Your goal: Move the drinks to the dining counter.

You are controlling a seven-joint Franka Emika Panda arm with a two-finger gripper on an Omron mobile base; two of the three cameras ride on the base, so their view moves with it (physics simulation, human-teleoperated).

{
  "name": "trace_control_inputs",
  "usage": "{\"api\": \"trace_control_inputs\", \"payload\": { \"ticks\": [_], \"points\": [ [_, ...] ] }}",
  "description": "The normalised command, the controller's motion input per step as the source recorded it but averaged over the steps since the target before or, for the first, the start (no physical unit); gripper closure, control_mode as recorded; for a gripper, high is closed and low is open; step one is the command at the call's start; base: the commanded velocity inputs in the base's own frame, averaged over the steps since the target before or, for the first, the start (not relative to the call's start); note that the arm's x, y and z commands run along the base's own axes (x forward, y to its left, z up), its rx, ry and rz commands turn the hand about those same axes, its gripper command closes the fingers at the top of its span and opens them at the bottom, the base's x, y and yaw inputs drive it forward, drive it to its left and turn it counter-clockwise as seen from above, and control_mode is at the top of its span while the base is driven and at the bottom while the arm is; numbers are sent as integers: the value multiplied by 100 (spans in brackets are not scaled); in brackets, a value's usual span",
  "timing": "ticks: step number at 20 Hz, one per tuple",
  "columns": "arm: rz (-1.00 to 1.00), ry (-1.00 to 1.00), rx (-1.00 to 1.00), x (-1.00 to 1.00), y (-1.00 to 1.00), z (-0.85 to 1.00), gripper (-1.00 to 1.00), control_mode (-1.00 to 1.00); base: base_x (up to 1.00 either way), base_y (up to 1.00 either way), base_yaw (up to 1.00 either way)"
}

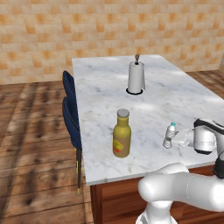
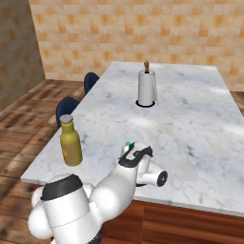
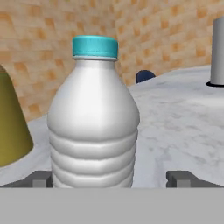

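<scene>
The small water bottle [image 3: 94,127] with a blue cap stands upright on the dining counter [image 1: 153,100] near its front edge. My gripper [image 3: 109,179] is open, with one fingertip on each side of the bottle's base and a gap showing only at the right side. In the left base view the gripper [image 1: 176,141] reaches the water bottle [image 1: 169,134] from the right. In the right base view the hand hides most of the water bottle [image 2: 127,144]. The amber bottle [image 1: 122,134] with a grey cap stands upright to the left of it, free, on the dining counter [image 2: 190,124].
A white paper towel roll [image 1: 136,77] stands further back on the marble top. Blue stools [image 1: 70,113] line the counter's left side. The wooden floor and a brick wall lie beyond.
</scene>
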Motion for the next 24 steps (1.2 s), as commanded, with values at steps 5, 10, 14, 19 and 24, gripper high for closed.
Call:
{"api": "trace_control_inputs", "payload": {
  "ticks": [5, 10, 14, 19, 24],
  "points": [
    [2, -14, 0, -19, 0, 0, -100, -100, 0, 0, 0],
    [2, -13, 0, -4, 1, 0, -100, -100, 0, 0, 0],
    [1, -9, 0, 0, 0, 0, -100, -100, 0, 0, 0],
    [0, -10, 0, -25, -27, 4, -100, -100, 0, 0, 0],
    [0, -15, 0, -32, -34, 13, -100, -100, 0, 0, 0]
  ]
}}
